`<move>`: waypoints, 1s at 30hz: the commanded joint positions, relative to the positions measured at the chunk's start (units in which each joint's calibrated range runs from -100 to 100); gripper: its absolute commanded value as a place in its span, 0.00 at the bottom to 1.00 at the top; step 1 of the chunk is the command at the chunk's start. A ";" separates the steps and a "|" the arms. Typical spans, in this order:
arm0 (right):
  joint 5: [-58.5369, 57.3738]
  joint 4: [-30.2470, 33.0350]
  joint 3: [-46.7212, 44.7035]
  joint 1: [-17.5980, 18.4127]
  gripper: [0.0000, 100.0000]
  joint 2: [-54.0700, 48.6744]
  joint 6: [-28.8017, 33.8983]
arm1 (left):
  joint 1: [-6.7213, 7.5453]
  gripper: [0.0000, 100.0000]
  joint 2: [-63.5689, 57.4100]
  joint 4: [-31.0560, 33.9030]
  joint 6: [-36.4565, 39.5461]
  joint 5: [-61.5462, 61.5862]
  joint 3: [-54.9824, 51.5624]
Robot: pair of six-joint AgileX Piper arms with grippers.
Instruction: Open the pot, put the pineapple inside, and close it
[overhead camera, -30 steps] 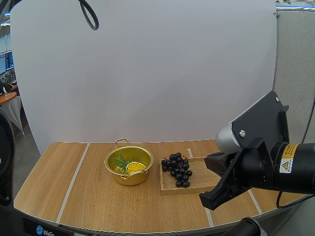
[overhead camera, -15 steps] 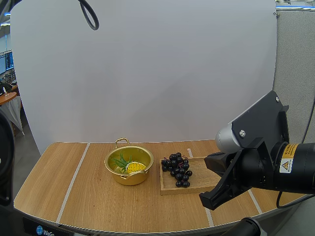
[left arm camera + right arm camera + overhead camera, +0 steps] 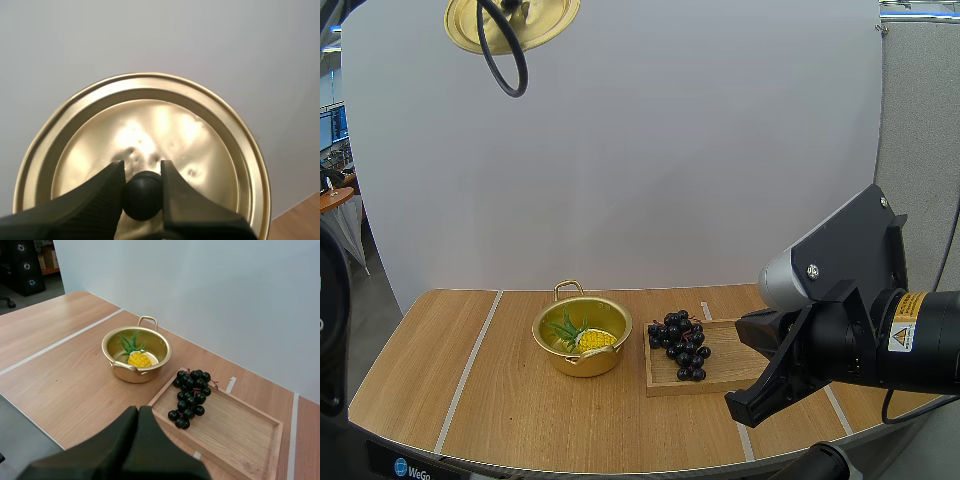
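One change recorded. A gold lid (image 3: 510,20) now hangs high over the table (image 3: 500,420), well above and to the left of the open pot (image 3: 582,336). It has come into the high view within the last half second and was not there in either earlier picture. The left gripper (image 3: 141,170) holds the lid, its fingers (image 3: 100,195) pinching the black knob (image 3: 142,196).

the lid (image 3: 150,117) and the pot (image 3: 145,374) are seen as glossy golden metal; the desk (image 3: 65,385) and tray (image 3: 235,421) as matt wood.
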State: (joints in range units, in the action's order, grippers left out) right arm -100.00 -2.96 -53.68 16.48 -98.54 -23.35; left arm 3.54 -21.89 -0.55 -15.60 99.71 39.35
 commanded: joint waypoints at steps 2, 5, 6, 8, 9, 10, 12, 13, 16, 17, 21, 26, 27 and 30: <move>0.00 -0.11 -0.24 -0.22 0.00 -0.36 -0.09 | 0.24 0.00 0.93 -0.39 0.55 0.29 -3.13; 0.00 -0.11 -0.24 -0.22 0.00 -0.36 -0.09 | 0.24 0.00 1.05 -1.36 0.55 0.29 -8.30; 0.00 -0.11 -0.24 -0.22 0.00 -0.36 -0.09 | 0.24 0.00 1.05 -1.51 0.55 0.29 -10.51; 0.00 -0.11 -0.24 -0.22 0.00 -0.36 -0.09 | 0.24 0.00 1.05 -2.48 0.55 0.29 -14.82; 0.00 -0.11 -0.24 -0.22 0.00 -0.36 -0.09 | 0.24 0.00 1.13 -2.81 0.44 0.29 -16.90; 0.00 -0.11 -0.24 -0.22 0.00 -0.36 -0.09 | 0.24 0.00 1.19 -3.62 -0.21 0.29 -20.07; 0.00 -0.11 -0.24 -0.22 0.00 -0.36 -0.09 | 0.24 0.00 1.29 -4.34 -1.04 0.29 -23.22; 0.00 -0.11 -0.24 -0.22 0.00 -0.36 -0.09 | 0.24 0.00 1.34 -4.71 -1.44 0.29 -24.80; 0.00 -0.11 -0.24 -0.22 0.00 -0.36 -0.09 | 0.24 0.00 2.33 -5.87 -3.53 0.29 -35.06; 0.00 -0.11 -0.24 -0.22 0.00 -0.36 -0.09 | 0.24 0.00 2.61 -5.87 -3.64 0.29 -37.43; 0.00 -0.11 -0.24 -0.22 0.00 -0.36 -0.09 | 0.24 0.00 4.23 -5.87 -4.33 0.29 -45.45; 0.00 -0.11 -0.24 -0.22 0.00 -0.36 -0.09 | 0.24 0.00 6.54 -5.91 -4.44 -7.30 -53.37; 0.00 -0.11 -0.24 -0.22 0.00 -0.36 -0.09 | 0.24 0.00 6.90 -6.02 -4.77 -8.62 -54.45; 0.00 -0.11 -0.24 -0.22 0.00 -0.36 -0.09 | 0.24 0.00 8.40 -7.03 -6.83 -12.86 -58.16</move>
State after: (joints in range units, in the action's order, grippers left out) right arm -100.00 -2.96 -53.68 16.48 -98.54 -23.35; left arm 3.54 -14.29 -5.81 -21.00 91.65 -16.57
